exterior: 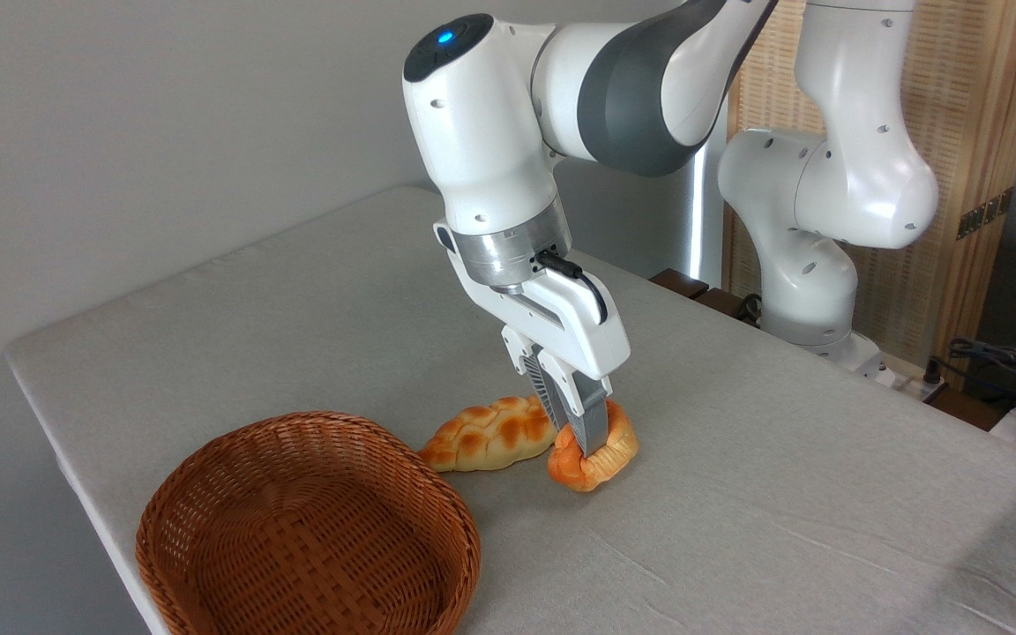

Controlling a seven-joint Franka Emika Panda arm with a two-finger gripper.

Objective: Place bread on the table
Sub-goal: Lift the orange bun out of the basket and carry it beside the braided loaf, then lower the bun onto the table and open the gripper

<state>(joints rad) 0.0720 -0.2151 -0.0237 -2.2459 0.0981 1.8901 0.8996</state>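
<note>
The bread (607,459), a small round orange bun with a knotted top, rests on the light grey table (790,459) near its middle front. My gripper (580,439) comes down on it from above, and its two grey fingers are shut on the bun's top, pressing into it. The bun's underside touches the cloth. Its left side lies right against a pale braided loaf.
The longer golden braided loaf (489,432) lies just left of the bun. At the front left edge stands a brown wicker basket (305,529) with nothing in it. The arm's white base (803,282) stands at the table's back right, with cables beyond it.
</note>
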